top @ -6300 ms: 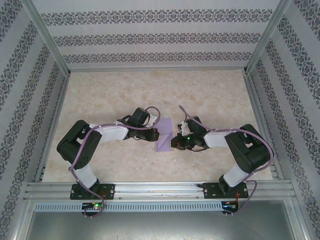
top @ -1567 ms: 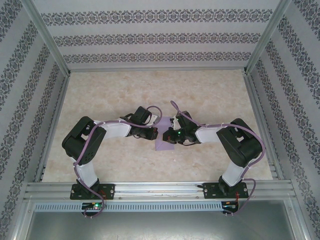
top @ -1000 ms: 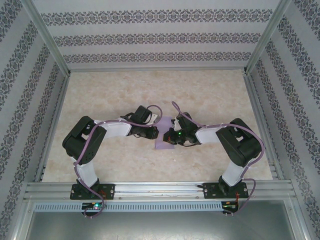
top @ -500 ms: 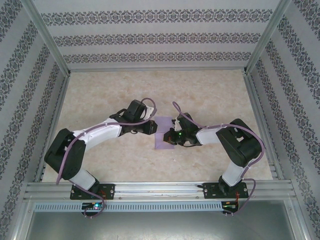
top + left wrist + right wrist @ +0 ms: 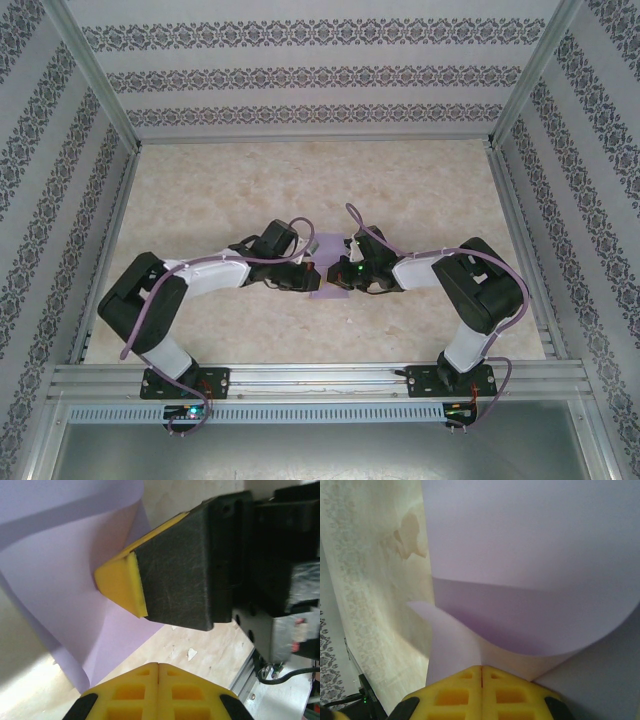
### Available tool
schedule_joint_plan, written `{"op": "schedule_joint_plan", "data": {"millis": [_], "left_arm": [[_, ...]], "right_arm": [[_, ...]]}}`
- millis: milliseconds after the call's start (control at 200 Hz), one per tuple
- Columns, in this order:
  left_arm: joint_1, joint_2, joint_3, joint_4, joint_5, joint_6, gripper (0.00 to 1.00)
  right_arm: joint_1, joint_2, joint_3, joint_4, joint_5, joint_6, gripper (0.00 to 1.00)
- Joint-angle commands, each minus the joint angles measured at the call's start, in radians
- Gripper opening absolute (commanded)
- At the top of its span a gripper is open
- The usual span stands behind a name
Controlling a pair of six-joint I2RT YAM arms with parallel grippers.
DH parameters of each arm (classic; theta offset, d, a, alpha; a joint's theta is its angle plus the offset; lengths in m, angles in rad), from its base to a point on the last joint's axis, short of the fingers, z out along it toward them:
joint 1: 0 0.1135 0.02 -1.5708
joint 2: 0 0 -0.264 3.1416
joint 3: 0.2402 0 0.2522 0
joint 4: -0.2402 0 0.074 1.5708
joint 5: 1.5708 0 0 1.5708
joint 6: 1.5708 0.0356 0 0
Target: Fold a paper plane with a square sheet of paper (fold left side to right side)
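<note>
Nearest me, the left arm [image 5: 200, 273] and the right arm [image 5: 432, 270] rose from the aluminium rail [image 5: 320, 378] at the front edge of the table [image 5: 300, 180]. They bent inward and met at its middle. There the lavender square sheet of paper [image 5: 326, 246] lay under and between the two sets of fingers, with a strip showing on my side of them and another beyond.

The left fingers [image 5: 130, 695], yellow and ribbed, were pressed together with no gap at the tips. The sheet's lower edge curled down just beside them. I could not tell whether any of it was caught between them. Just past their tips one of the right fingers [image 5: 120, 582], a black pad ending in a yellow wedge, pressed into the sheet, which bowed up around it.

Seen from the right wrist, the right fingers [image 5: 450, 697] were likewise closed tight. The paper ran straight down into the seam between them, so they seemed to be pinching it. Beyond that grip the sheet was lifted off the table and rolled over in a soft loop, its upper flap arching above the lower layer and not creased flat.

Farther off, the marbled table ran on to the patterned back wall [image 5: 320, 75].
</note>
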Motion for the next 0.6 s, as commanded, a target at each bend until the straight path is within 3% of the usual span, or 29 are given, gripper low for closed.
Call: {"op": "schedule_joint_plan", "data": {"millis": [0, 595], "left_arm": [[-0.019, 0.033, 0.01, 0.046, 0.031, -0.02, 0.02], [-0.029, 0.115, 0.026, 0.037, -0.062, 0.019, 0.0]], "right_arm": [[-0.002, 0.032, -0.03, -0.073, 0.038, 0.004, 0.0], [-0.002, 0.05, -0.026, -0.083, 0.036, -0.007, 0.0]]}}
